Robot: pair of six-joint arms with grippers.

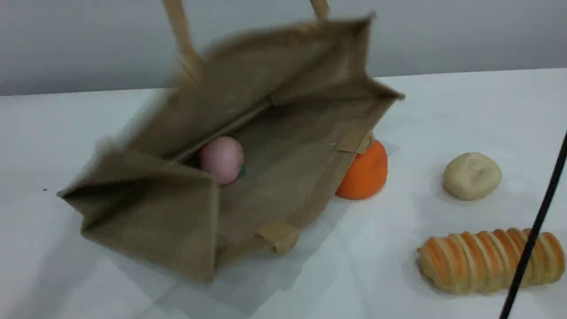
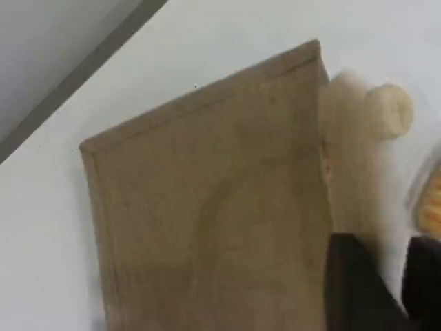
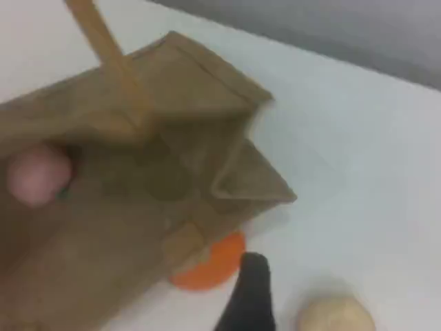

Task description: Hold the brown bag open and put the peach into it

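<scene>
The brown bag [image 1: 283, 146] stands tilted and open on the table, blurred by motion, with its beige handles [image 1: 179, 40] rising out of the top of the scene view. The pale pink peach [image 1: 220, 159] lies inside on the bag's floor and also shows as the peach [image 3: 36, 174] in the right wrist view. My left gripper [image 2: 398, 276] hangs beside the bag's side panel [image 2: 207, 207], its two dark fingers apart with a pale gap between them. Of my right gripper only one dark fingertip [image 3: 251, 286] shows, above the table near the bag's corner and holding nothing I can see.
An orange fruit [image 1: 365, 170] is tucked against the bag's right edge. Further right sit a cream-white lumpy ball [image 1: 471, 175] and a striped bread loaf [image 1: 487, 259]. A black cable [image 1: 538, 226] slants across the right edge.
</scene>
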